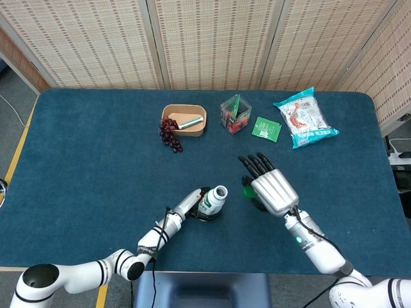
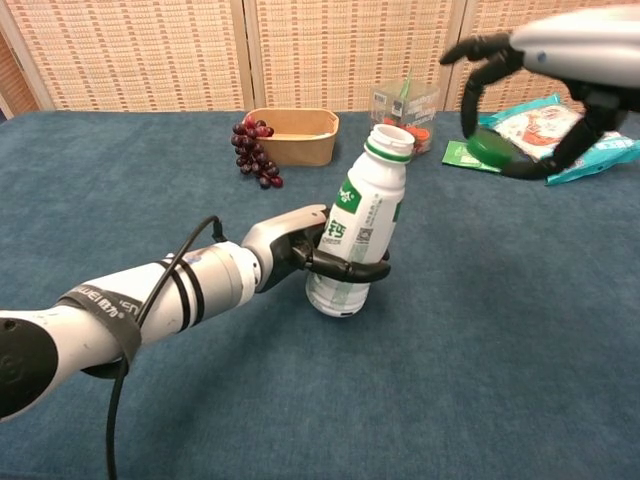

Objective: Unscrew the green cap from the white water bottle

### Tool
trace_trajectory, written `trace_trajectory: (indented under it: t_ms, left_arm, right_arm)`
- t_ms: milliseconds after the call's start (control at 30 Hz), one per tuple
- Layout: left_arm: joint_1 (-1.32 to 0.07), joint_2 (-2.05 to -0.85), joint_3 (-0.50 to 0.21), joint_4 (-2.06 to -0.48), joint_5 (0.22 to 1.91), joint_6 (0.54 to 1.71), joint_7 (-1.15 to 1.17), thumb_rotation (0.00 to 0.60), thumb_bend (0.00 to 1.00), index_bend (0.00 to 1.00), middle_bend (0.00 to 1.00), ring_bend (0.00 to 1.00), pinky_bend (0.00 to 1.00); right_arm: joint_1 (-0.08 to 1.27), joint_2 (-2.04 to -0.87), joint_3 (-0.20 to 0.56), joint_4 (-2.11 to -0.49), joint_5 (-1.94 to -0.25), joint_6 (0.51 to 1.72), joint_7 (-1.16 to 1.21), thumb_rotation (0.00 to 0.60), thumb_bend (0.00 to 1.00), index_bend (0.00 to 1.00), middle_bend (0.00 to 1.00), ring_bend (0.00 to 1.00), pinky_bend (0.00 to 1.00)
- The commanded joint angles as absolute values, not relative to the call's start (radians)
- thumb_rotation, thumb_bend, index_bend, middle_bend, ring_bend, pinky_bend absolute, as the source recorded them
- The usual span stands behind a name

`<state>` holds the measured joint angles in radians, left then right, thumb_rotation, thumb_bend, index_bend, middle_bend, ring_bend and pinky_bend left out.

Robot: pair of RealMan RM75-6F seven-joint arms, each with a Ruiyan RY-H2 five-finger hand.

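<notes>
Lab-like room: blue table [image 1: 96, 160], folding screens [image 1: 212, 38].

1. The head view looks steeply down from above the robot, taking in the whole blue table [image 1: 96, 147].
2. The chest view sits low and close, facing across the table toward the screens.
3. Both views share the white water bottle [image 1: 212, 200] [image 2: 355, 240].
</notes>
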<state>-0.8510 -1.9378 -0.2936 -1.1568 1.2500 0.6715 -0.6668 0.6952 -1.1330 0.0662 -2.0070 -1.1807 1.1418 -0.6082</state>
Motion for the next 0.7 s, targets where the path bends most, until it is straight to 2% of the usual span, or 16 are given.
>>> trace_trajectory:
  t_ms: [33, 200, 267, 333, 433, 533, 700]
  left_arm:
    - [-0.847, -1.939, -0.295, -1.157, 1.252, 0.680, -0.672, 0.600, 0.96, 0.72, 0.83, 0.36, 0.00]
    - [-0.844, -1.936, -0.295, -1.163, 1.281, 0.689, -0.729, 0.600, 0.90, 0.69, 0.72, 0.28, 0.00]
    - [-0.845, -1.935, -0.290, -1.160, 1.299, 0.698, -0.741, 0.600, 0.89, 0.65, 0.67, 0.25, 0.00]
    - [-0.844, -1.933, -0.285, -1.160, 1.314, 0.706, -0.755, 0.600, 0.87, 0.62, 0.64, 0.23, 0.00]
    - [-0.846, -1.929, -0.276, -1.157, 1.336, 0.724, -0.753, 0.600, 0.85, 0.55, 0.59, 0.20, 0.00]
    - [-0.845, -1.927, -0.272, -1.154, 1.350, 0.760, -0.706, 0.600, 0.85, 0.52, 0.57, 0.19, 0.00]
    - [-0.825, -1.947, -0.262, -1.117, 1.366, 0.917, -0.407, 0.600, 0.95, 0.54, 0.56, 0.19, 0.00]
  right_arm:
    - [0.678, -1.123, 0.035, -1.962, -1.186, 1.111, -0.597, 0.600, 0.23, 0.42, 0.00, 0.00, 0.00]
    - [0.675, -1.130, 0.014, -1.914, -1.180, 1.071, -0.604, 0.600, 0.23, 0.26, 0.00, 0.00, 0.00]
    - [0.675, -1.124, 0.013, -1.912, -1.171, 1.061, -0.606, 0.600, 0.23, 0.11, 0.00, 0.00, 0.00]
    - [0.672, -1.116, 0.016, -1.914, -1.168, 1.059, -0.600, 0.600, 0.23, 0.02, 0.00, 0.00, 0.00]
    - [0.664, -1.097, 0.020, -1.921, -1.172, 1.061, -0.577, 0.600, 0.23, 0.00, 0.00, 0.00, 0.00]
    - [0.646, -1.076, 0.022, -1.926, -1.190, 1.074, -0.539, 0.600, 0.23, 0.00, 0.00, 0.00, 0.00]
    - [0.613, -1.037, 0.021, -1.921, -1.216, 1.085, -0.462, 0.600, 0.23, 0.00, 0.00, 0.00, 0.00]
